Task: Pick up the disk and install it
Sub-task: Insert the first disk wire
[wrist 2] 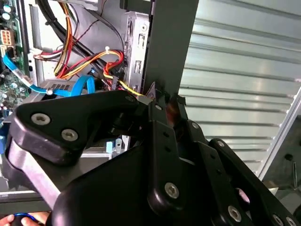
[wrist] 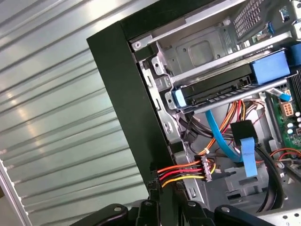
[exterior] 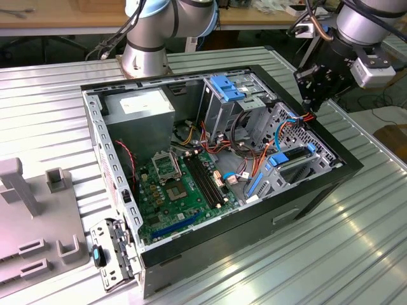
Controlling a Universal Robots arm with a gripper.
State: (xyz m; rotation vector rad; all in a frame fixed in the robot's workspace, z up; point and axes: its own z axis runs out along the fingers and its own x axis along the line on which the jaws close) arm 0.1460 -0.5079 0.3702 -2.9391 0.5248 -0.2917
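I saw the end effector [exterior: 310,96] hanging over the case [exterior: 254,219] at its rim on the exterior view's right, above the bench [exterior: 331,254]. In both wrist views its fingertips [wrist 2: 157,104] looked slightly apart, just above the dark case wall [wrist: 127,94]. The disk [exterior: 294,162] sat inside the case in a metal bay, blue rails at its ends. In the first wrist view the disk [wrist: 214,89] lay above red and yellow wires [wrist: 181,172] near the end effector [wrist: 165,186].
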